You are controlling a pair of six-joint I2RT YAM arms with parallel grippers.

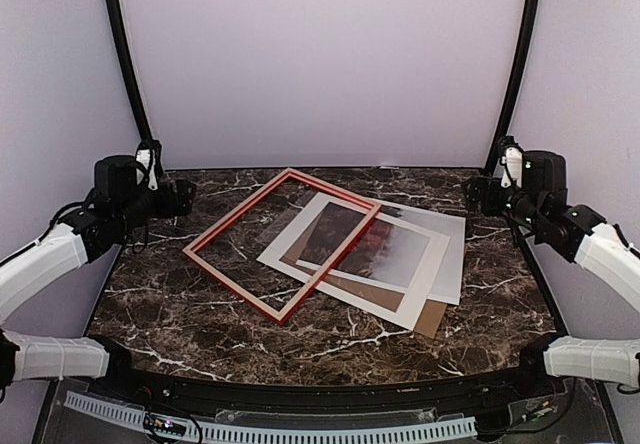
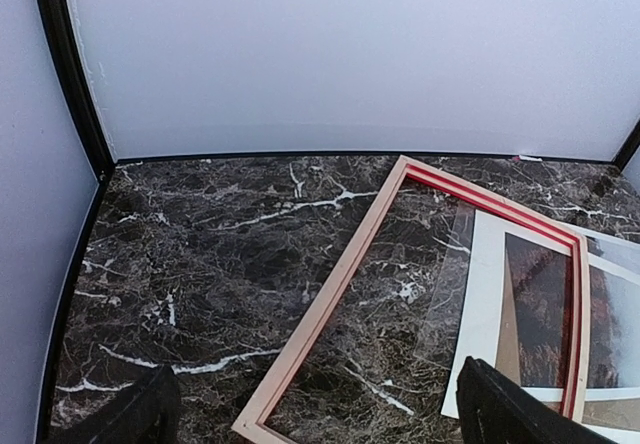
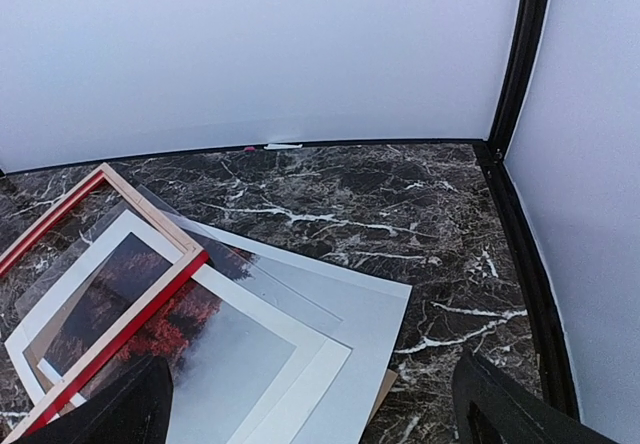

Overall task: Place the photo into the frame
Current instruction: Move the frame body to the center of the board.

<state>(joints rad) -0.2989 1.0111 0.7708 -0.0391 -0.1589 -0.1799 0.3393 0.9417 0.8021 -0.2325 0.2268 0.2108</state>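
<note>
The red frame lies tilted on the marble table, left of centre. Its right corner rests over a pile of sheets. The photo, red foliage fading to grey mist, lies in that pile with a cream mat, partly under the frame's corner. My left gripper hovers open and empty at the back left, apart from the frame. In the left wrist view it shows the frame's pale wood rail. My right gripper hovers open and empty at the back right. In the right wrist view the photo and the frame show.
A clear pane and a pale grey sheet lie under the mat. A brown backing board sticks out at the pile's near corner. Pale walls with black corner posts close the back and sides.
</note>
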